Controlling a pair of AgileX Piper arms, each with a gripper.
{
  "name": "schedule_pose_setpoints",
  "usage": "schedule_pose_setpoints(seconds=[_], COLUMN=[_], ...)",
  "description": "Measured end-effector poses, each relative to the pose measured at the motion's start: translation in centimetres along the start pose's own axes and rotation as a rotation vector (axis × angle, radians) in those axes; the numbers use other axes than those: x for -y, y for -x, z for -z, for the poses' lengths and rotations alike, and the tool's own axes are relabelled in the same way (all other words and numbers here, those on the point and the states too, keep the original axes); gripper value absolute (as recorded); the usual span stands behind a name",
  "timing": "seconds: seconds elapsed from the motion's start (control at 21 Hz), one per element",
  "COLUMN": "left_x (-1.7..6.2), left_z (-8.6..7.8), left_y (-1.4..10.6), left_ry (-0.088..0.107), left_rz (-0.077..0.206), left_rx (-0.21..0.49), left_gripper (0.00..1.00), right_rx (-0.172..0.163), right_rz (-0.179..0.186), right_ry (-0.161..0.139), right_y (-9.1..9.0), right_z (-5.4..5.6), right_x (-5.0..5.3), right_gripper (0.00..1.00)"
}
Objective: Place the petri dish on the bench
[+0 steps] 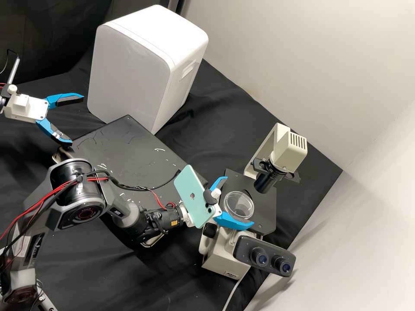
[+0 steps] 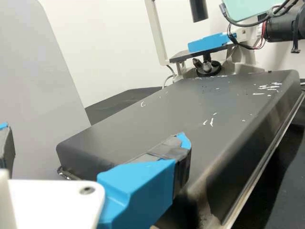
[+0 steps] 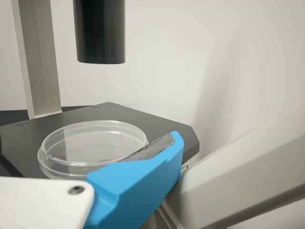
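A clear, empty petri dish (image 1: pixel 239 204) (image 3: pixel 90 145) lies flat on the black microscope stage (image 1: pixel 263 211) (image 3: pixel 157 126), under the dark objective tube (image 3: pixel 100 28). My right gripper (image 1: pixel 238 201) is open and straddles the dish. One blue finger (image 3: pixel 138 181) runs close along the dish's near rim; the other finger (image 1: pixel 219 182) stays short of its far side. My left gripper (image 1: pixel 74 119) hangs open and empty at the far left, beside the corner of a black slab (image 1: pixel 125 151) (image 2: pixel 214 114), with one of its fingers (image 2: pixel 143 186) in front of that corner.
A tall white box (image 1: pixel 145 65) stands behind the black slab. The white microscope body (image 1: pixel 220 255) with twin eyepieces (image 1: pixel 268 257) and a beige camera head (image 1: pixel 287 147) surrounds the stage. A white wall rises right of the black-clothed bench (image 1: pixel 225 112).
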Motion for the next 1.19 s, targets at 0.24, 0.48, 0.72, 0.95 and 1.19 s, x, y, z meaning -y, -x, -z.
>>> schedule_pose_setpoints(seconds=[0.24,0.48,0.72,0.95,1.19], left_x=[0.0,0.0,0.0,0.0,0.0], left_z=[0.0,0.0,0.0,0.0,0.0], left_y=[0.0,0.0,0.0,0.0,0.0], left_ry=[0.0,0.0,0.0,0.0,0.0], left_rz=[0.0,0.0,0.0,0.0,0.0], left_rx=[0.0,0.0,0.0,0.0,0.0], left_gripper=[1.0,1.0,1.0,1.0,1.0], right_rx=[-0.006,-0.006,-0.007,-0.003,-0.003], right_rz=[-0.001,-0.008,-0.009,-0.005,-0.005], right_ry=[0.002,0.003,0.003,0.003,0.003], right_y=[-0.2,-1.0,-1.0,-1.3,-1.3], right_z=[-0.2,-0.4,-0.4,-0.5,-0.5], right_x=[0.2,0.2,0.2,0.3,0.3], right_gripper=[1.0,1.0,1.0,1.0,0.0])
